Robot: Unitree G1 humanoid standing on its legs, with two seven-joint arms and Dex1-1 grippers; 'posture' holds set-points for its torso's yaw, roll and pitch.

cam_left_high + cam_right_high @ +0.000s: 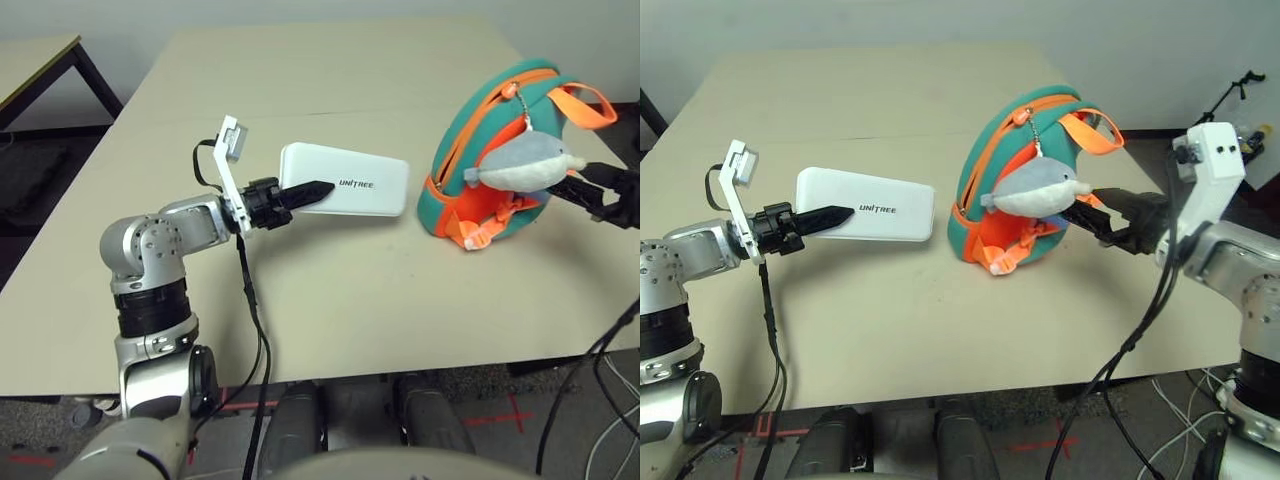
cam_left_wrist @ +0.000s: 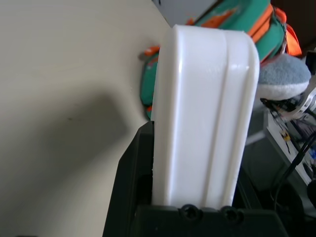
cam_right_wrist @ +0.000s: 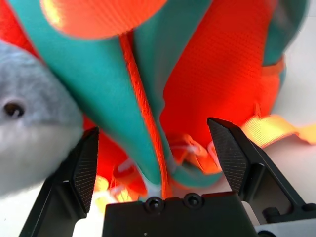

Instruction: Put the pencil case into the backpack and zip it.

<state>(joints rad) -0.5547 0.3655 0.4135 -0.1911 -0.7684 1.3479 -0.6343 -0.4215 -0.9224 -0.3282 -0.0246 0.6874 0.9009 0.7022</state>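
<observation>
The pencil case is held clamped at one end in the left gripper above the bench, short of the upright backpack, beside which the right gripper is spread open; insertion is judged next, for which the zipper opening must be parted.

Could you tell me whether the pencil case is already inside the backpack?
No, the pencil case is held by the left gripper, apart from the backpack.
</observation>
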